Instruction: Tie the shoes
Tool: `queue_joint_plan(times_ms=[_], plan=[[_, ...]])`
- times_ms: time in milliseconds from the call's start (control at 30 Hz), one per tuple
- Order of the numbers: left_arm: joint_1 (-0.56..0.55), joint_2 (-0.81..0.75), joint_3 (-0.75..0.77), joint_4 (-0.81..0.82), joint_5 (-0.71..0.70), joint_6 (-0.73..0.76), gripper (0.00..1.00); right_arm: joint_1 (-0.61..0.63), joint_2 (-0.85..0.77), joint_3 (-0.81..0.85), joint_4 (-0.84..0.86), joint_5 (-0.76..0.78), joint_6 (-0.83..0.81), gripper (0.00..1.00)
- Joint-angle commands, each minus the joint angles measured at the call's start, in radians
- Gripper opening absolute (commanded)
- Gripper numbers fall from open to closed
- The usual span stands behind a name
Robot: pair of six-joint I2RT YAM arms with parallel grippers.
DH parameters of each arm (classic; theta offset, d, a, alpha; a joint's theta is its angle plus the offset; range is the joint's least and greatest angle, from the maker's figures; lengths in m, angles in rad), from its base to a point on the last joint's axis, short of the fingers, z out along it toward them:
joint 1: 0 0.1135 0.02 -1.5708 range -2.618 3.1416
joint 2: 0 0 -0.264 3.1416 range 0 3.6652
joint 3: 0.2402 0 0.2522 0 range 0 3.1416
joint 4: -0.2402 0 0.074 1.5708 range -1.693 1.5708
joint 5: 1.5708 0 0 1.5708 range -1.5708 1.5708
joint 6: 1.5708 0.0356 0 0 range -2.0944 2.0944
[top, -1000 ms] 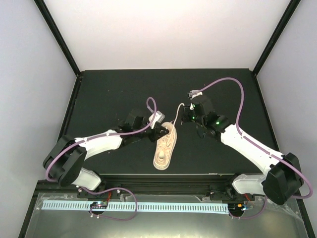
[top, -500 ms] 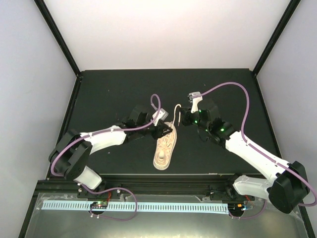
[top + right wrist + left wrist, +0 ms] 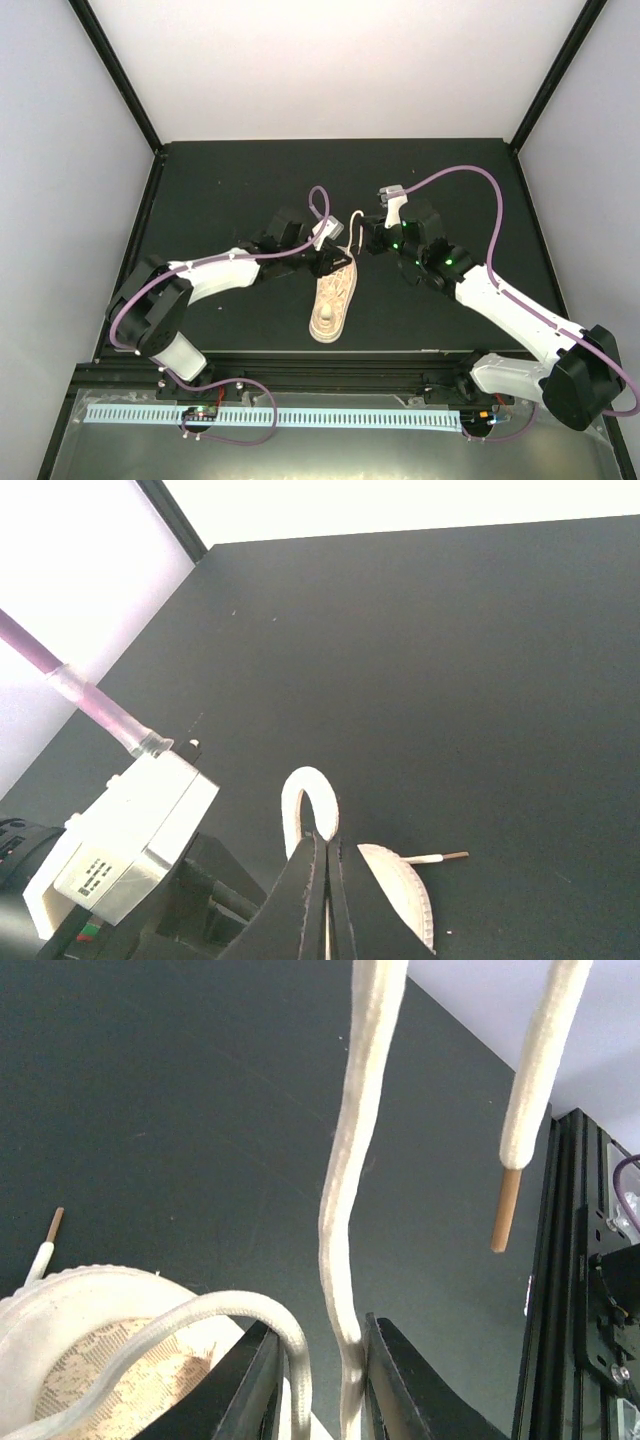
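Note:
The beige sneaker (image 3: pixel 332 296) lies in the middle of the black table, one end at both grippers. My left gripper (image 3: pixel 334 260) is at that end. In the left wrist view its fingers (image 3: pixel 400 1380) stand a little apart, with two cream lace strands (image 3: pixel 345 1260) running between them, one against each finger. The shoe rim (image 3: pixel 90 1340) shows at lower left. My right gripper (image 3: pixel 363 239) is shut on a small lace loop (image 3: pixel 305 800) that sticks out past its closed tips (image 3: pixel 326 838). The loop (image 3: pixel 354 218) is lifted above the shoe.
A lace end with a brown aglet (image 3: pixel 505 1210) hangs free at the right. Another aglet (image 3: pixel 440 857) lies on the table by the shoe's sole (image 3: pixel 400 885). The left wrist camera block (image 3: pixel 130 840) is close to my right gripper. The black frame rail (image 3: pixel 580 1260) runs nearby.
Both grippers have drawn closer together over the end of the shoe. The right gripper carried the lace loop a little left; the left gripper edged right. The shoe has stayed put.

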Motion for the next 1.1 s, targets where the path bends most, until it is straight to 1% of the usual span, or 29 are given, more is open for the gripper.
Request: queue_joint_plan(times_ms=[0,133,267,367,433,567,667,800,833,867,967,1000,1067], plan=[[0.001,0.017,0.050,-0.012,0.015,0.027,0.22,-0.001,-0.017,-0.008,0.035,-0.015,-0.019,0.02],[0.002,0.025,0.055,-0.017,0.015,0.032,0.20,-0.002,-0.013,-0.006,0.034,-0.022,-0.021,0.02],[0.002,0.022,0.054,-0.020,0.012,0.036,0.12,-0.002,-0.008,-0.003,0.033,-0.025,-0.023,0.02],[0.002,0.007,0.043,-0.019,0.001,0.039,0.02,-0.001,0.001,0.000,0.044,-0.038,-0.039,0.01],[0.002,-0.014,0.011,0.003,-0.008,0.036,0.02,-0.002,0.027,0.020,0.058,-0.063,-0.067,0.01],[0.002,-0.065,-0.062,0.055,-0.025,0.020,0.02,-0.001,0.163,0.117,0.065,-0.115,-0.109,0.02],[0.001,-0.110,-0.125,0.102,-0.048,-0.008,0.02,0.000,0.295,0.191,0.095,-0.176,-0.094,0.02],[0.003,-0.171,-0.209,0.168,-0.086,-0.050,0.02,0.003,0.481,0.283,0.133,-0.294,-0.053,0.02],[0.003,-0.179,-0.222,0.174,-0.091,-0.057,0.01,0.007,0.521,0.309,0.129,-0.322,-0.049,0.07],[0.004,-0.182,-0.230,0.173,-0.092,-0.063,0.01,0.012,0.553,0.335,0.115,-0.343,-0.049,0.16],[0.004,-0.179,-0.236,0.173,-0.092,-0.075,0.02,0.015,0.595,0.369,0.099,-0.356,-0.049,0.53],[0.003,-0.179,-0.238,0.176,-0.093,-0.079,0.02,0.014,0.589,0.370,0.093,-0.338,-0.053,0.62],[0.003,-0.182,-0.244,0.182,-0.098,-0.086,0.02,0.009,0.559,0.362,0.072,-0.283,-0.069,0.73]])
